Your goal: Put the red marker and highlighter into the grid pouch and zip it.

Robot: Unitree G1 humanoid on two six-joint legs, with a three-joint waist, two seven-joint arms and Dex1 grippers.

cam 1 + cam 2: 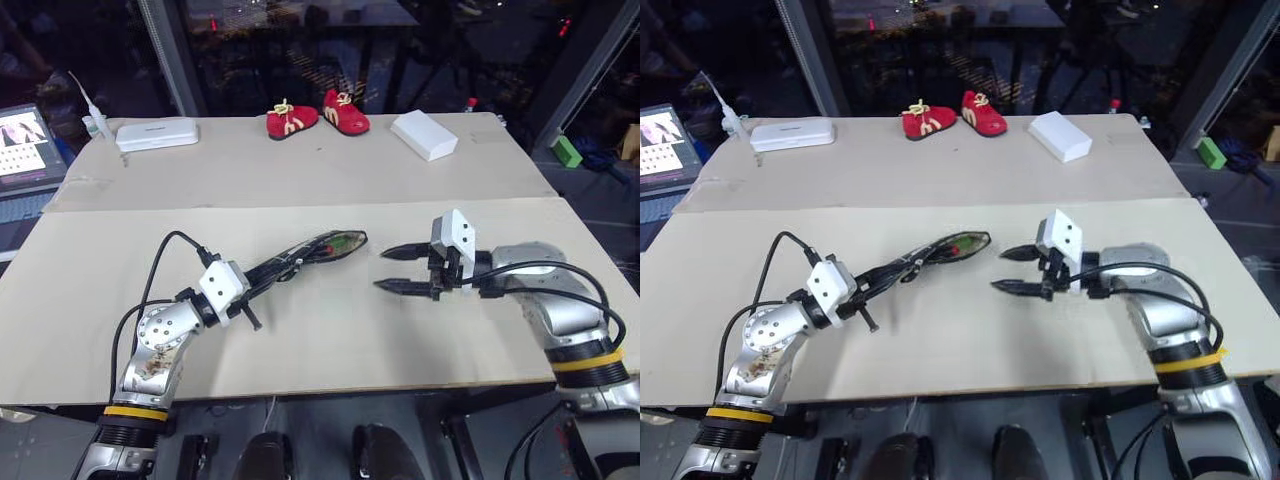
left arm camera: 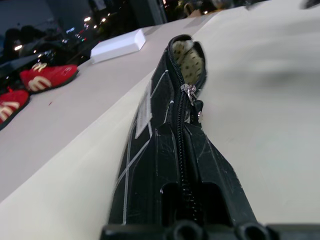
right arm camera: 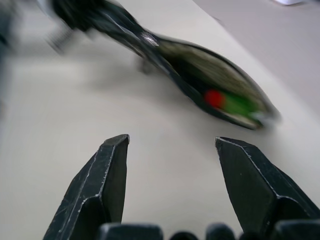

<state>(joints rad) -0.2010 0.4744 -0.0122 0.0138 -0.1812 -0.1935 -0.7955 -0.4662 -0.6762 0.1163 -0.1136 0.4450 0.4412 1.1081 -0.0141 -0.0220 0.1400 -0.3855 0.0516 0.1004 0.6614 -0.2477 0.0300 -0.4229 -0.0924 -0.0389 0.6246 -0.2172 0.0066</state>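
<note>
1. I saw the left end effector (image 1: pixel 268 270) clamped on the near end of the grid pouch (image 1: pixel 318 249).
2. The pouch was held with its long axis slanting from that grip away and to the right, its open mouth toward the right end effector (image 1: pixel 392 269).
3. The red marker (image 3: pixel 215 98) and the highlighter (image 3: pixel 242 106) showed inside the mouth.
4. The right end effector hung just beside the mouth, fingers apart, empty.
5. All was held above the desk (image 1: pixel 330 340).

Red shoes (image 1: pixel 317 115) (yellow laces) sit between two white boxes (image 1: pixel 157 133) (image 1: pixel 424 134); laptop (image 1: pixel 27 150) nearby.
</note>
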